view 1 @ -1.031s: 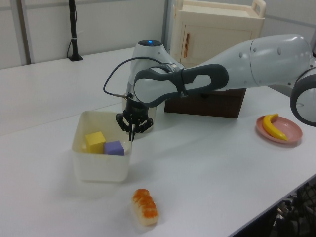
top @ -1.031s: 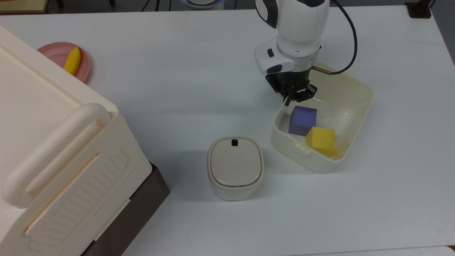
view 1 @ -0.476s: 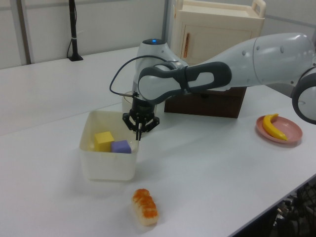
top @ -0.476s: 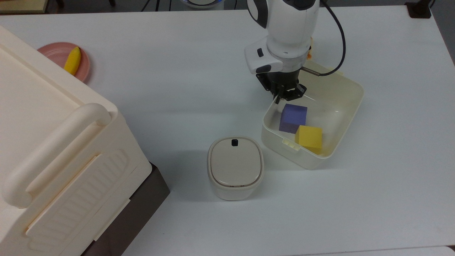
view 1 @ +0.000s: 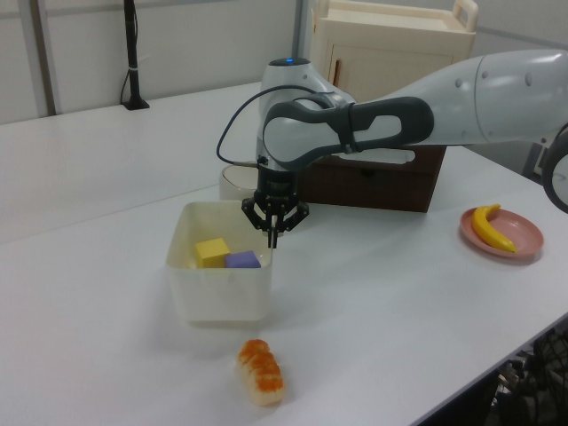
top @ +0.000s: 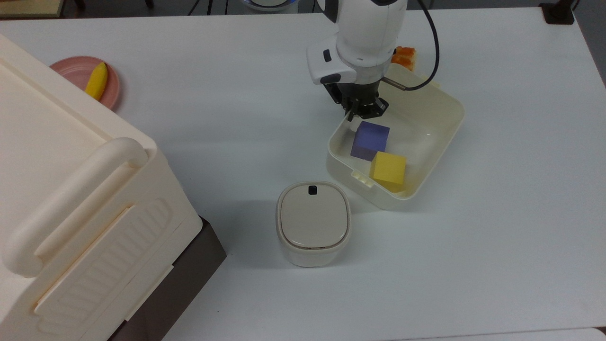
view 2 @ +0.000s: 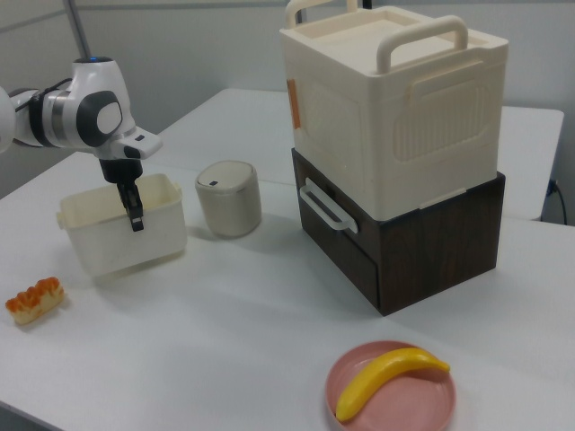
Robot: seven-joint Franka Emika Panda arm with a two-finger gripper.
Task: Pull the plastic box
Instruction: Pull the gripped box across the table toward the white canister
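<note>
Top view: gripper [top: 358, 112] sits at the upper-left rim of the plastic box [top: 440, 137], right of frame centre, fingers pinched together on the box wall, so it looks clamped on the rim. Left view agrees, gripper [view 1: 274, 230] coming straight down onto the right-hand top edge of the box [view 1: 217, 288]. Judgement: grasp is done and the pull is underway, how much travel is left I can't tell, no target marked. Box is flat on the white table [top: 236, 94], purple cube [top: 370, 139] and yellow cube [top: 388, 169] inside, touching each other. Lidded canister [top: 313, 222] is near the box's lower-left corner in the top view, not touching; sushi piece [top: 405, 52] just beyond the far rim. Right view: box [view 2: 126, 241] at left of frame, canister [view 2: 228, 197] to the right view's right
</note>
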